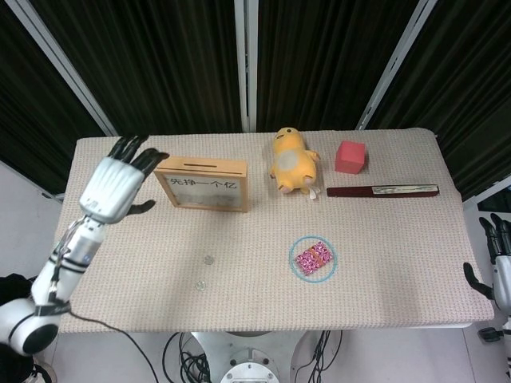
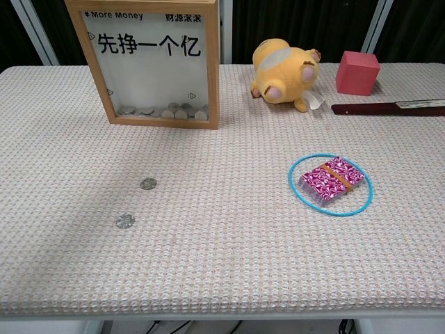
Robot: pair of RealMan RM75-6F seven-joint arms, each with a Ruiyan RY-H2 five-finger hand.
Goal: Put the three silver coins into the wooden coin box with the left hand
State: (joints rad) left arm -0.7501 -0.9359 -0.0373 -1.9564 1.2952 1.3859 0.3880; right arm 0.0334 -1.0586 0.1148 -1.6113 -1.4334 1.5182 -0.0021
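The wooden coin box [image 1: 204, 184] [image 2: 151, 62] stands upright at the back left, with a glass front and several coins lying at its bottom. Two silver coins lie on the mat in front of it: one [image 1: 208, 259] [image 2: 147, 184] nearer the box, one [image 1: 199, 284] [image 2: 125, 221] closer to the front edge. My left hand [image 1: 116, 185] is raised left of the box, fingers spread, holding nothing. It does not show in the chest view. My right hand [image 1: 497, 263] hangs off the table's right edge, fingers loosely apart.
A yellow plush toy [image 1: 291, 160] lies right of the box, then a red cube [image 1: 350, 156] and a dark flat stick [image 1: 382, 191]. A blue ring [image 1: 312, 259] holds a pink patterned packet [image 2: 332, 180] at centre right.
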